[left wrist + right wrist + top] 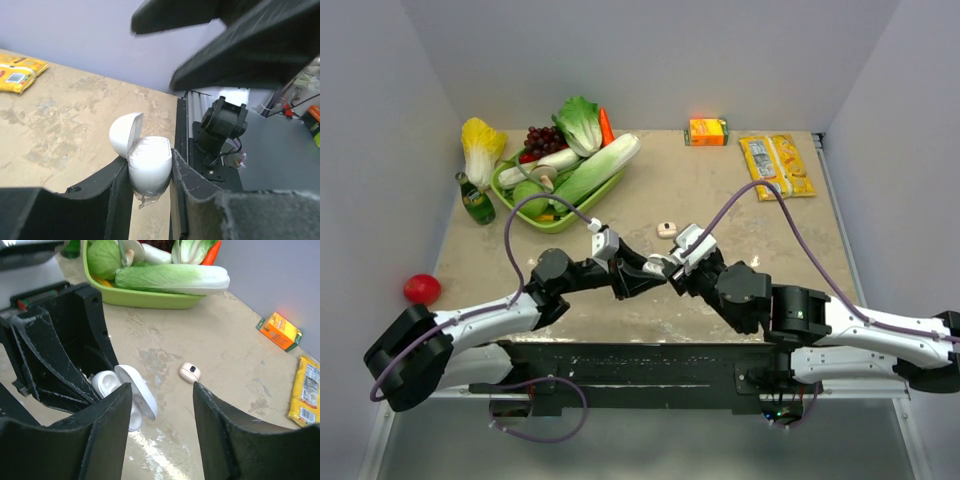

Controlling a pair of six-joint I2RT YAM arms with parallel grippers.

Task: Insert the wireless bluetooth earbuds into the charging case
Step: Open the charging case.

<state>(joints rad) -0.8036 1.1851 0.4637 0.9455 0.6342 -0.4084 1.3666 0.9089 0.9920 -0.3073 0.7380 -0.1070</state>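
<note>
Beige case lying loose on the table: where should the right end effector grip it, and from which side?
Probably pinch the beige case by its rounded body, across its shorter width, coming straight down: it lies low on the table with nothing touching it, so a sideways approach would likely just push it.

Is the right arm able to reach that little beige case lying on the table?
Probably yes: the right end effector is open, and the beige case lies uncovered on bare tabletop just ahead.

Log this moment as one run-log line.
left gripper: shut on charging case, lid open | right gripper: open, close to case | beige case: loose on table
</note>
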